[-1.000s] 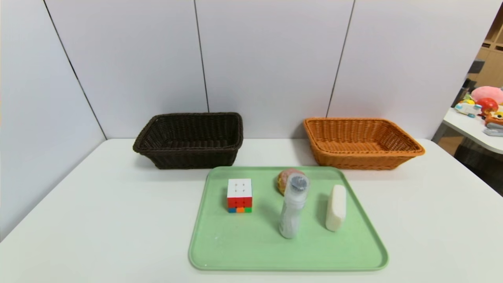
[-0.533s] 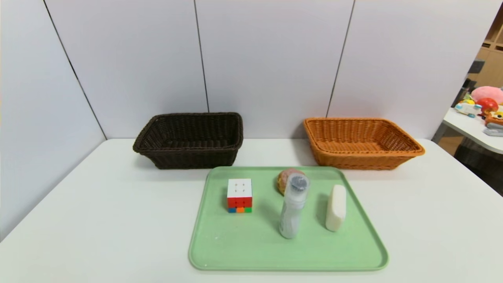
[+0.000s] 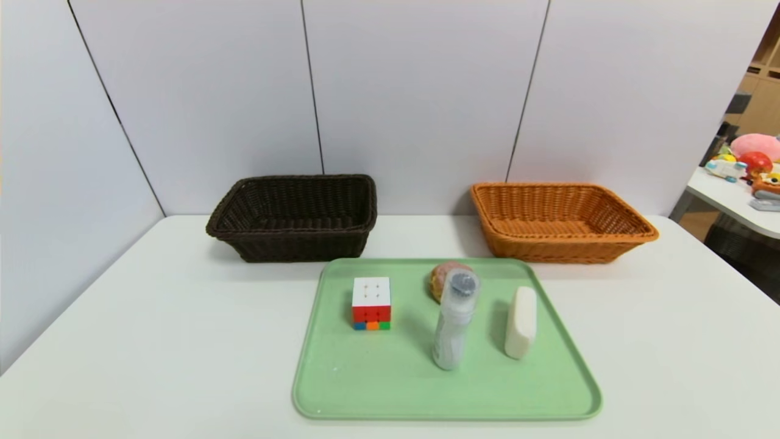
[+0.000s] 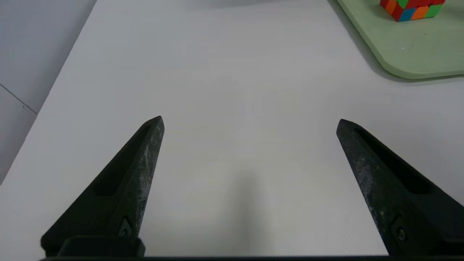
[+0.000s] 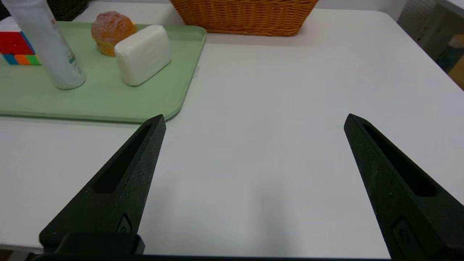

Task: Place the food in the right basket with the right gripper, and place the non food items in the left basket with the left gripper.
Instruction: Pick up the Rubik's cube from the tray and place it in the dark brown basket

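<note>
Green plastic forms the tray (image 3: 378,390) on the white table (image 3: 152,341), and we are looking over four things standing on it: a colour cube (image 3: 372,303), a round pastry (image 3: 440,275), a white bottle (image 3: 454,320) and a pale soap-like bar (image 3: 521,321). Nothing is lying in the dark left basket (image 3: 292,216) or the orange right basket (image 3: 557,221), so we are judging that sorting has not begun.

We are holding our left gripper (image 4: 250,121) with jaws spread wide and empty; the cube sits ahead of them, off past one jaw tip. Our right gripper (image 5: 253,119) is likewise gaping and empty, with the pastry, bar and bottle ahead and beyond one jaw.

Next, we are expecting the right gripper to need to swing towards the pastry, which hides partly behind the bottle, and straddle it without toppling that bottle.
</note>
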Robot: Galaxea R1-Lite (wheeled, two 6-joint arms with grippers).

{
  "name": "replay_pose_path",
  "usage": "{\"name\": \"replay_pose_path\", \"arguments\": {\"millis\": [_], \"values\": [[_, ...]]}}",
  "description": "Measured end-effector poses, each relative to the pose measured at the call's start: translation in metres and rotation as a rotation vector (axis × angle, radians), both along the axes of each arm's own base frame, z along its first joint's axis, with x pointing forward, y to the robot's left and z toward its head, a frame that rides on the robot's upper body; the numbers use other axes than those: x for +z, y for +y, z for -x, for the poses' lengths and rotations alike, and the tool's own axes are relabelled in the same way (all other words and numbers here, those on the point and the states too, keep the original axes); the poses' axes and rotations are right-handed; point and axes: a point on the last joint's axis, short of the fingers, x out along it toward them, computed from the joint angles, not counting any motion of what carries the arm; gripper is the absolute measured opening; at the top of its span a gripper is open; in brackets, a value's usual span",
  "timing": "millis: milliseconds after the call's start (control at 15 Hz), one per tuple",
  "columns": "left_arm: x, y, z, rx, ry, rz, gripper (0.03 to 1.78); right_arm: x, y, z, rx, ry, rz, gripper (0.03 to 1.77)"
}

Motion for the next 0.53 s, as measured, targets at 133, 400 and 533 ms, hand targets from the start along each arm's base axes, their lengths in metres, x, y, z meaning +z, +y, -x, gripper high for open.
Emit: {"name": "replay_pose_path", "arguments": {"millis": [133,400,533], "values": [[0.017,0.000,-0.006,-0.004,0.031,0.003,1.69,0.011,0.000,-0.003,0.009,0.026,-0.001,1.70],[0.055,0.000,-0.030,-0.015,0.116,0.005,1.69,0.035,0.000,-0.021,0.028,0.140,-0.001,1.70],[0.075,-0.001,-0.046,-0.039,0.157,0.012,1.69,0.048,0.000,-0.034,0.031,0.198,-0.001,1.70]]}}
